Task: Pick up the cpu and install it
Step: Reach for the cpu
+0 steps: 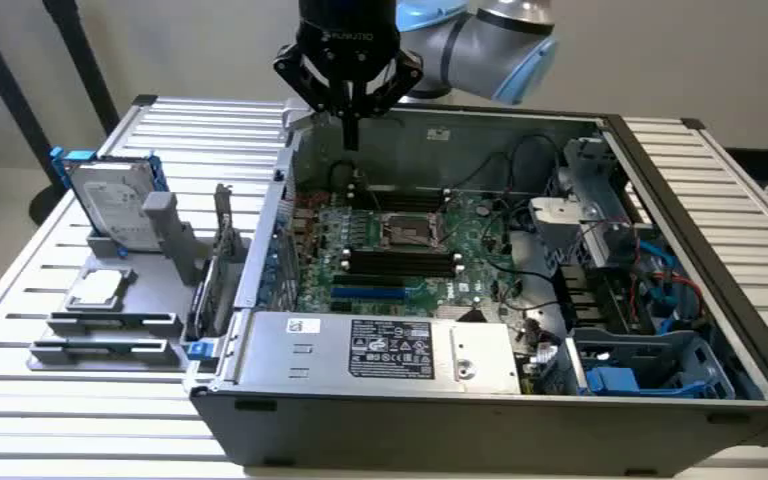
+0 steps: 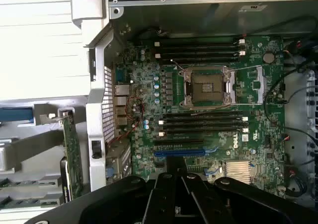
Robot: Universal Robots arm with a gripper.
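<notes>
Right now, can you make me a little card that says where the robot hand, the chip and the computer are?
gripper: shut, holding nothing, hanging over the green board in the open computer case
cpu: lying flat on the grey rack, outside the case at the exterior view's left, far from the gripper
socket: in the middle of the green board, no chip in it
hard drive: standing in its blue frame behind the cpu
work so far: cpu not yet picked up
</notes>
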